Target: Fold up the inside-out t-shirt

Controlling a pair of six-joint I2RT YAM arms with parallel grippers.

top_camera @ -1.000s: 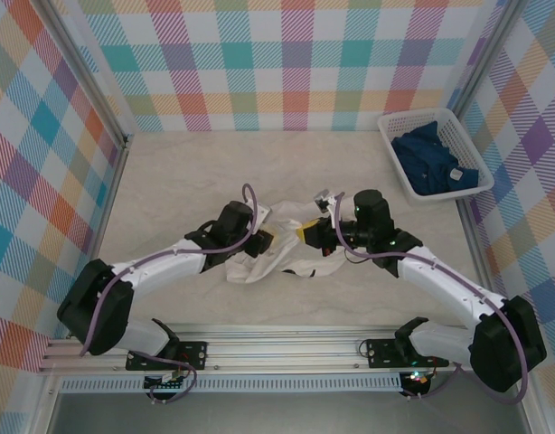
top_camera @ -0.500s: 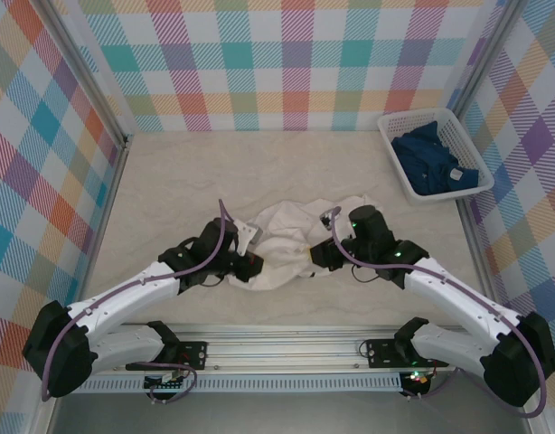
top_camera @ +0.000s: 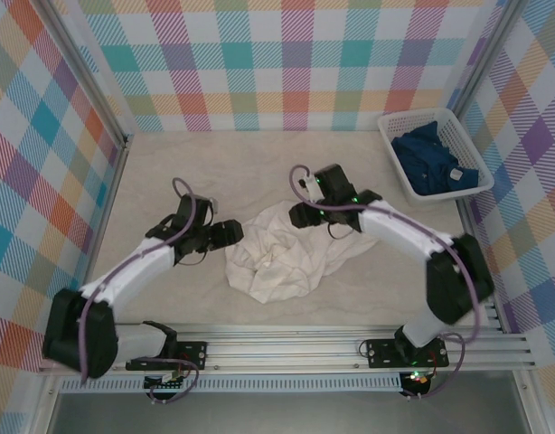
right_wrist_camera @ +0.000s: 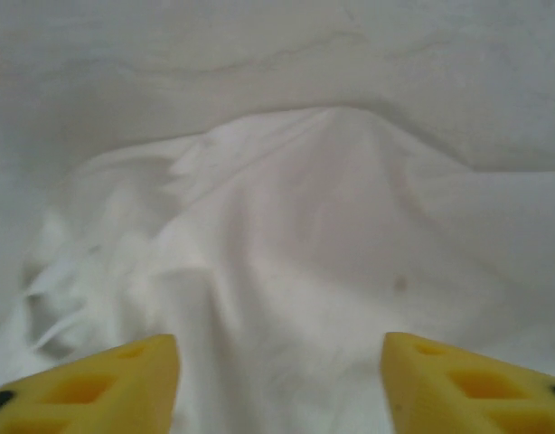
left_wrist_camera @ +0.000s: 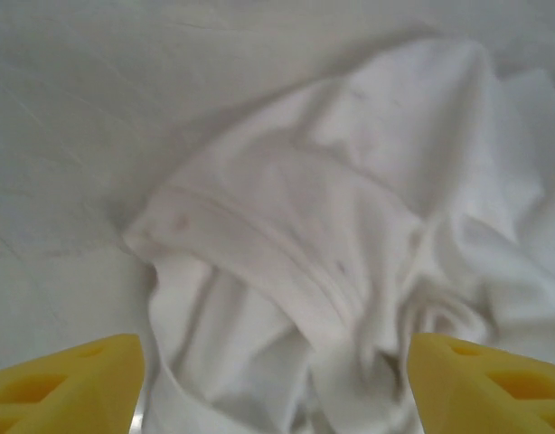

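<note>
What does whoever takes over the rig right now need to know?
Left gripper: open, empty, beside the left edge of the shirt.
Right gripper: open, empty, at its far edge.
White t-shirt: a crumpled heap between the two grippers, not held by either.
Done: no fold visible.
Left: spread it flat, then fold.
</note>
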